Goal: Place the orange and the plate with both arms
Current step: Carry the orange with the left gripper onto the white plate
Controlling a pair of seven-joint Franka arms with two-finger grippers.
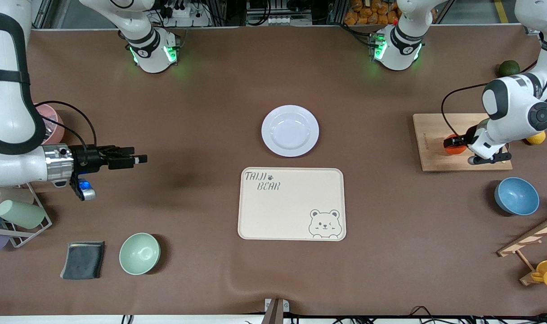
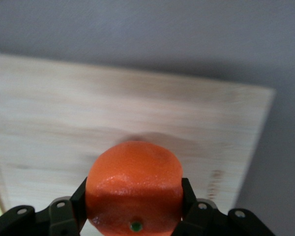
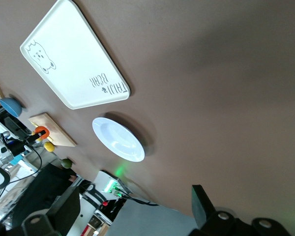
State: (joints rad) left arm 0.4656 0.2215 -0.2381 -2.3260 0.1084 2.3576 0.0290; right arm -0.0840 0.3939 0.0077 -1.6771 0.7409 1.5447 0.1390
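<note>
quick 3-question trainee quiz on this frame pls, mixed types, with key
1. True or false: the left gripper is shut on the orange over the wooden board.
2. Which lies nearer the front camera: A) the plate or B) the bear-print tray?
3. Fill in: the right gripper hovers over bare table toward the right arm's end, holding ____.

Key: 1 true, its fingers press both sides of the fruit. 2 B. 3 nothing.
</note>
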